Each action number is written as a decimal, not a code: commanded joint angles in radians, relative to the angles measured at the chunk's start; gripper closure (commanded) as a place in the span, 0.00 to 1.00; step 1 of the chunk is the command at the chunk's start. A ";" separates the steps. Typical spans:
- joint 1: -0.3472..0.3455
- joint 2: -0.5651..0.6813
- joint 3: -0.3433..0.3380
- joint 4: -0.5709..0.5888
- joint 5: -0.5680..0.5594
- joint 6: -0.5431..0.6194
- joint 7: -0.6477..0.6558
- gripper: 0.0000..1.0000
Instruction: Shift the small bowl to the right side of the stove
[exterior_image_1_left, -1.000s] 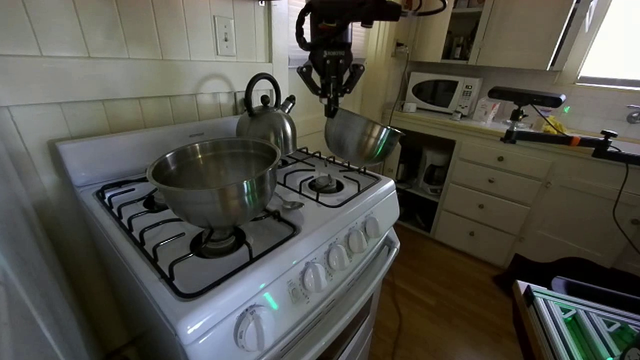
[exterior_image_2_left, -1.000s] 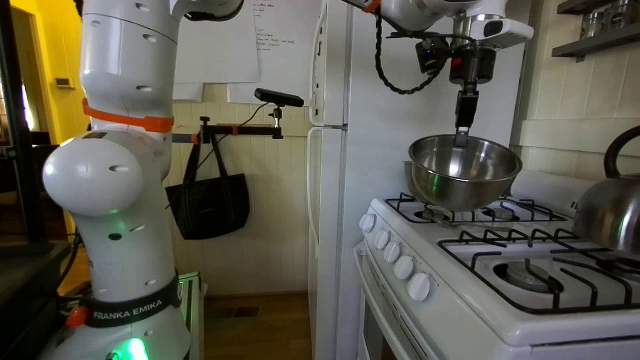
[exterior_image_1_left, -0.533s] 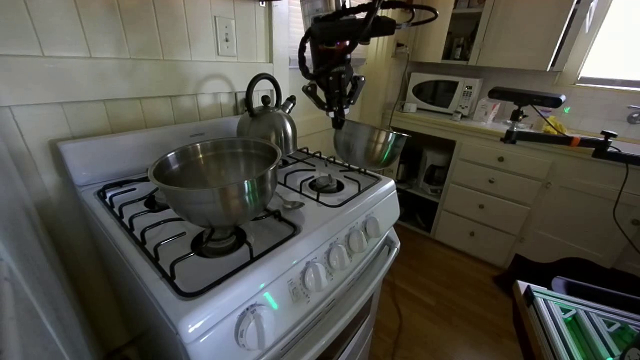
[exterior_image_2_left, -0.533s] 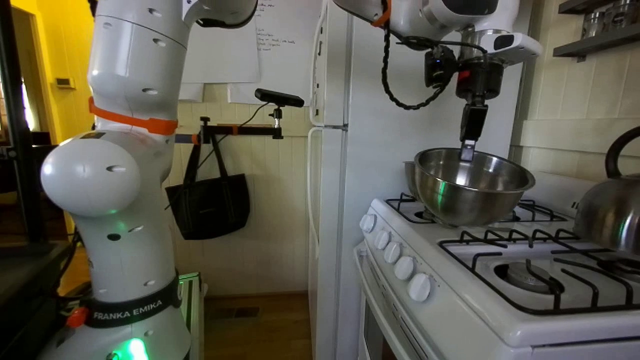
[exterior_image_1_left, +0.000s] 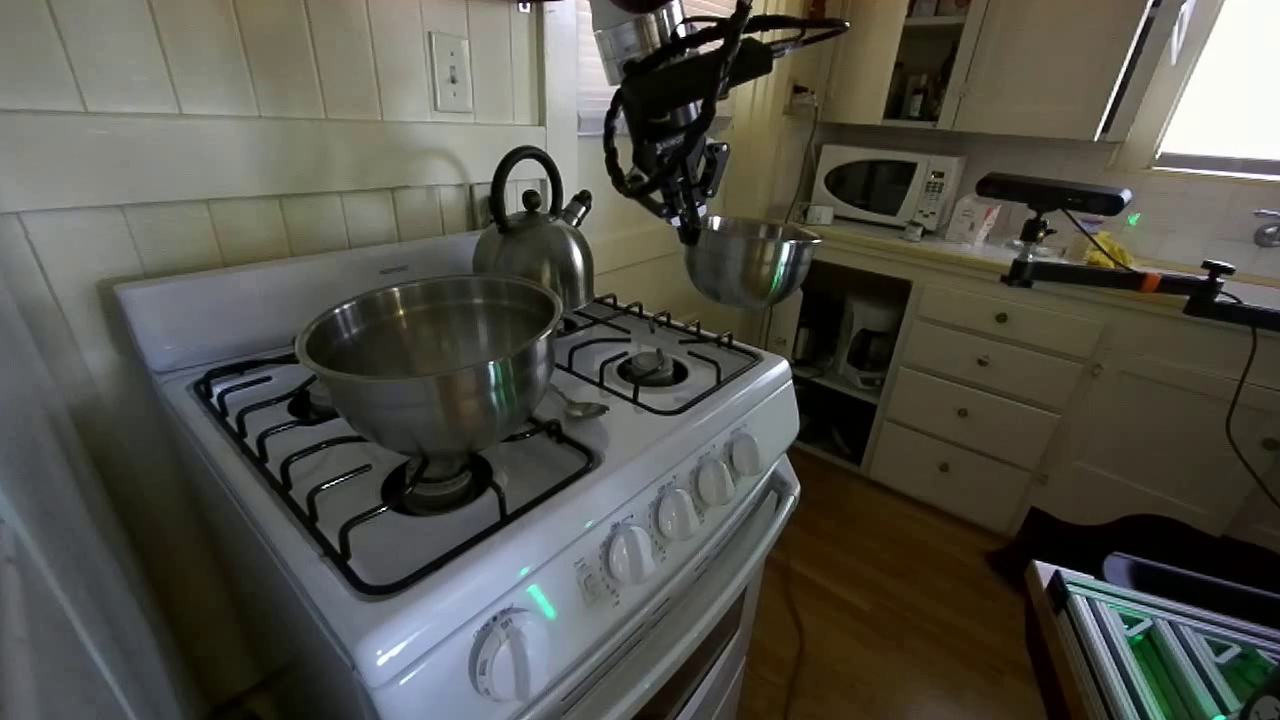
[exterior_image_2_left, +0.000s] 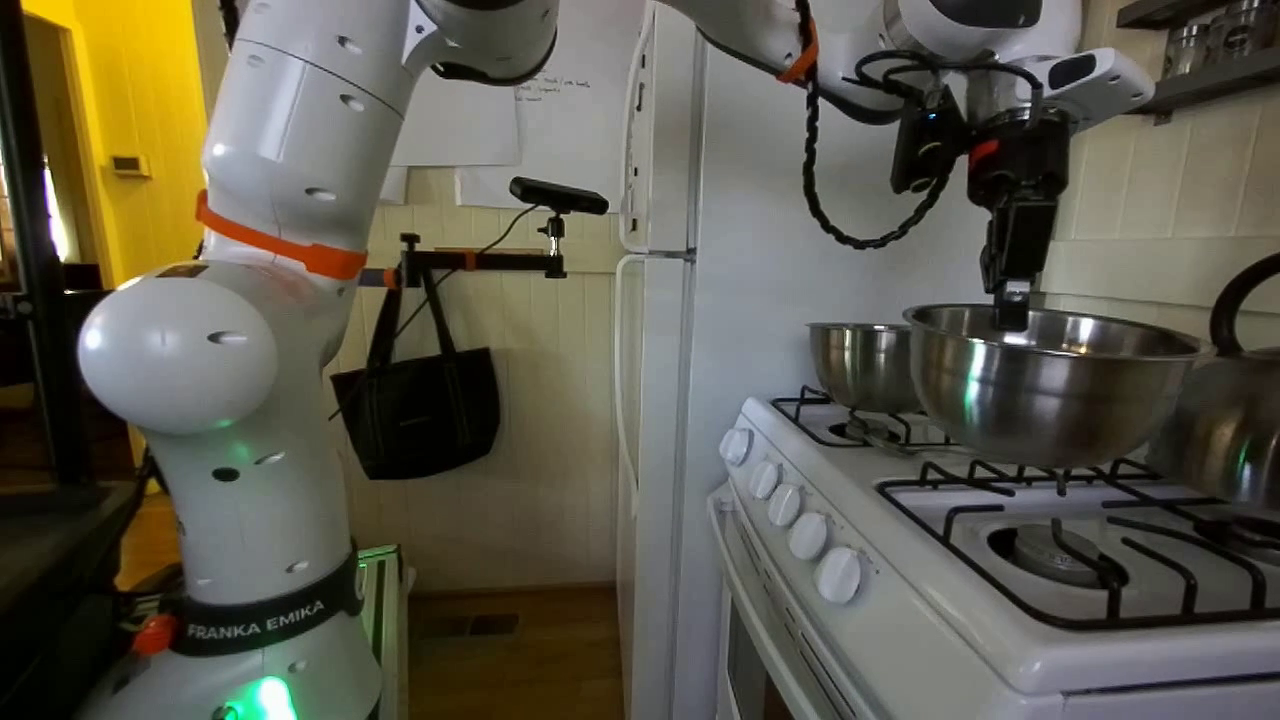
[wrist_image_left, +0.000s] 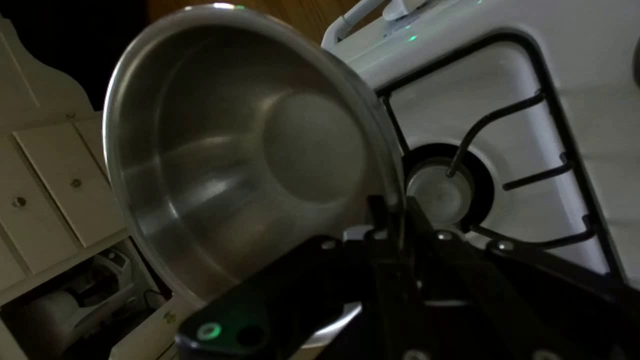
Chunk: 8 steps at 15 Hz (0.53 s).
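The small bowl (exterior_image_1_left: 755, 265), shiny steel with a flared rim, hangs in the air over the stove (exterior_image_1_left: 650, 445). It also shows in an exterior view (exterior_image_2_left: 1050, 420), above the grates on the kettle's side. My gripper (exterior_image_1_left: 690, 228) is shut on the bowl's rim, with one finger inside the bowl (exterior_image_2_left: 1012, 312) and one outside. In the wrist view the fingertips (wrist_image_left: 395, 220) pinch the rim of the bowl (wrist_image_left: 210, 165), and a burner shows just past it. The bowl sits nearly level, and there is a gap between its base and the grates.
A large steel pot (exterior_image_1_left: 430, 370) stands on the stove's near burner and also shows in an exterior view (exterior_image_2_left: 862, 368). A steel kettle (exterior_image_1_left: 540, 250) with a black handle stands at the back. A spoon (exterior_image_1_left: 580, 408) lies between the grates. A fridge (exterior_image_2_left: 850, 200) stands beside the stove.
The gripper has carried the bowl away from the large pot, toward the kettle's side. The bowl has gone from tilted to nearly level, and the wrist has leaned over.
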 joint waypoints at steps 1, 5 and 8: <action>0.002 0.069 0.004 0.091 0.004 0.024 0.027 0.97; 0.005 0.128 -0.005 0.141 -0.028 0.023 -0.001 0.97; 0.011 0.175 -0.011 0.194 -0.047 0.015 -0.011 0.97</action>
